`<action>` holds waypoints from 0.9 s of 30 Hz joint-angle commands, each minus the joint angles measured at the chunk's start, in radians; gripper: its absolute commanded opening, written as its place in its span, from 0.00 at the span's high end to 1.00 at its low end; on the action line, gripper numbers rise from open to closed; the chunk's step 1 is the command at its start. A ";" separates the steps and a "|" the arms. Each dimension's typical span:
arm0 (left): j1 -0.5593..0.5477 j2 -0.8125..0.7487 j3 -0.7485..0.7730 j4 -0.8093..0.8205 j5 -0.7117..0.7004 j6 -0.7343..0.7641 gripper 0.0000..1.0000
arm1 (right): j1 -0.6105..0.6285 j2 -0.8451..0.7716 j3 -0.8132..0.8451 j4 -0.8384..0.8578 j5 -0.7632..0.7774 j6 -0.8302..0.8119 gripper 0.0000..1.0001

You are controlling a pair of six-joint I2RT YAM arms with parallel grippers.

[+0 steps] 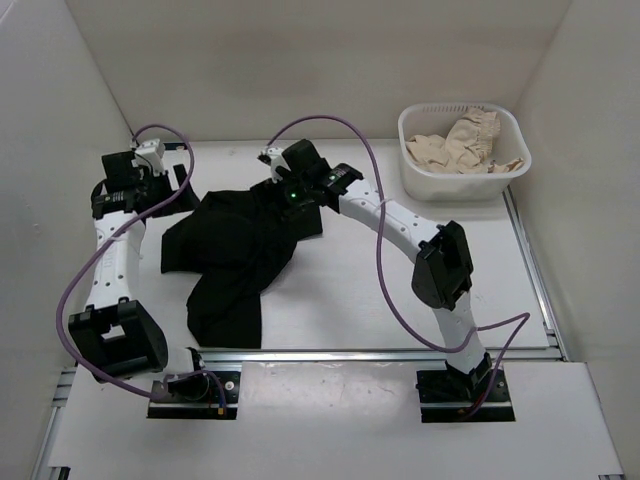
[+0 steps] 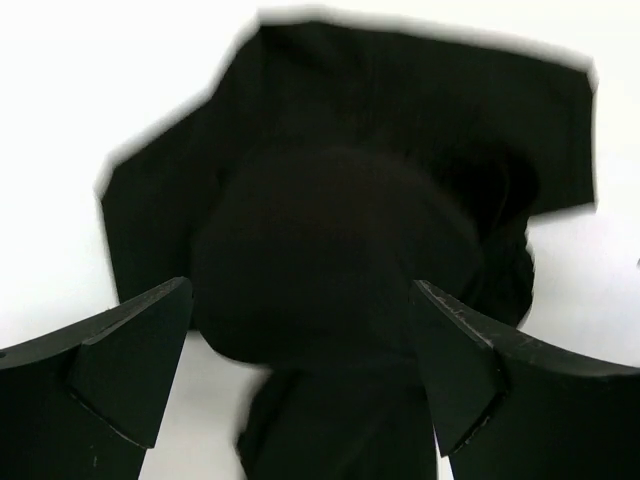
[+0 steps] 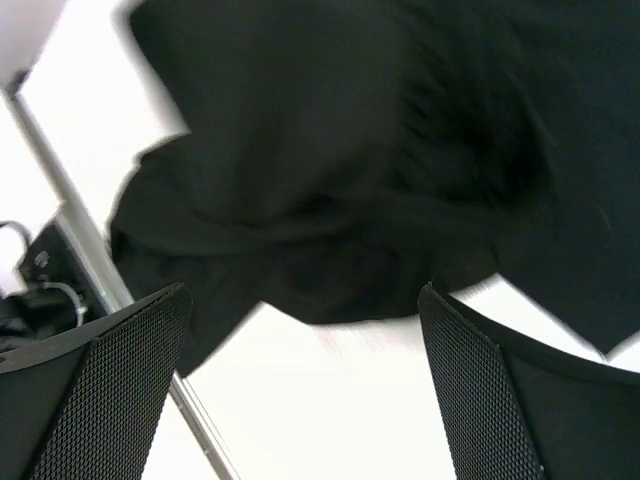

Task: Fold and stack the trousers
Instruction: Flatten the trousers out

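Note:
The black trousers lie crumpled on the white table, left of centre, with one leg trailing toward the near edge. My left gripper is at their far left edge. In the left wrist view it is open, with a rounded bulge of the trousers between and beyond the fingers. My right gripper hovers over their far edge. In the right wrist view it is open and empty, with bare table between the fingers and the trousers just beyond them.
A white basket stands at the back right and holds a beige ruffled garment. A metal rail runs along the table's near edge. White walls enclose the table on three sides.

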 commanded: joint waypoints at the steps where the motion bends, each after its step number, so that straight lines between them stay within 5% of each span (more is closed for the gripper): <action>1: -0.039 -0.005 -0.057 -0.217 -0.017 0.001 0.00 | -0.082 -0.034 -0.018 -0.009 0.075 0.113 0.01; 7: -0.134 -0.026 -0.214 -0.394 -0.052 0.001 0.00 | -0.141 0.202 0.158 0.000 0.020 0.262 0.03; 15: -0.187 -0.016 -0.521 -0.239 -0.292 0.001 0.00 | -0.109 0.335 0.206 0.011 -0.023 0.299 0.03; 18: -0.196 0.010 -0.539 -0.184 -0.292 0.001 0.00 | -0.096 0.361 0.197 0.002 -0.050 0.290 0.09; 19: -0.196 0.011 -0.539 -0.184 -0.292 0.001 0.00 | -0.096 0.370 0.197 0.002 -0.059 0.290 0.20; 22: -0.205 0.050 -0.550 -0.175 -0.260 0.001 0.29 | -0.087 0.370 0.197 -0.018 -0.069 0.290 0.46; 23: -0.205 0.076 -0.550 -0.175 -0.260 0.001 0.53 | -0.096 0.370 0.197 -0.027 -0.069 0.290 0.68; 25: -0.205 0.109 -0.537 -0.175 -0.249 0.001 0.86 | -0.110 0.350 0.188 -0.064 -0.058 0.290 0.90; 26: -0.205 0.121 -0.524 -0.175 -0.261 0.001 0.86 | -0.140 0.335 0.162 -0.078 -0.049 0.290 1.00; 27: -0.192 0.130 -0.509 -0.175 -0.261 0.001 0.86 | -0.162 0.274 0.130 -0.078 -0.034 0.290 1.00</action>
